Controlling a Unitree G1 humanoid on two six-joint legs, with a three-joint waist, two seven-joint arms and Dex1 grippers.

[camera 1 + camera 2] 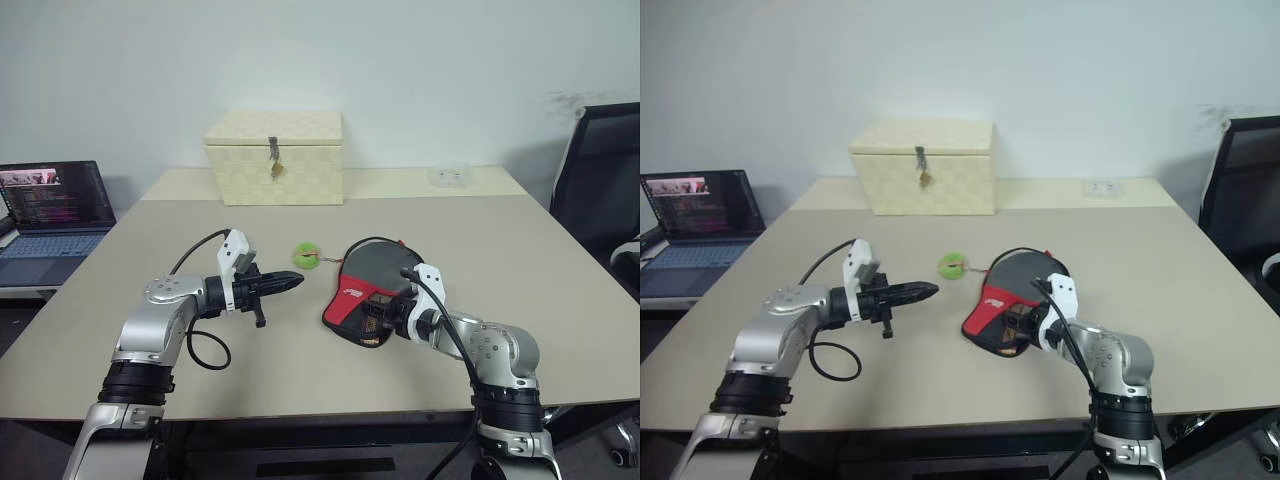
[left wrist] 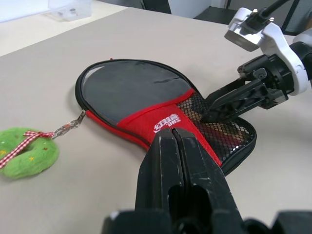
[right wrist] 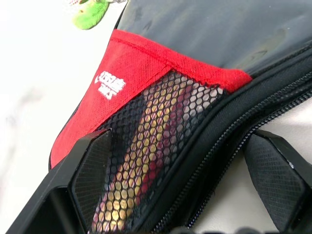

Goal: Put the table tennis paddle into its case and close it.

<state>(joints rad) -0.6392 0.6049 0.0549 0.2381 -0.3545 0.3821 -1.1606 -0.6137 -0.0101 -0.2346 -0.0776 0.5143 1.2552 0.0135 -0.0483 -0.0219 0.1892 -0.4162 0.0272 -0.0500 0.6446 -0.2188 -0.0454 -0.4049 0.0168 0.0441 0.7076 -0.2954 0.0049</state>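
Paddle handle (image 3: 146, 146) shows through case (image 1: 365, 285) mesh. Right gripper (image 3: 187, 185) jaws wide, straddling the handle end, holding nothing; left gripper (image 1: 290, 283) jaws shut, empty. Pin the case end firmly before zipping.

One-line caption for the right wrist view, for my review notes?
Open right pincer straddles the mesh end of the case, the paddle handle visible through the mesh.

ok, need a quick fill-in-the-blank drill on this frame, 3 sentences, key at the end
1. Through the case's mesh pocket you can see the paddle's ____.
2. The left gripper is ____.
3. The right gripper, its fingers spread, sits at the case's ____ end.

Missing words: handle; shut; mesh pocket
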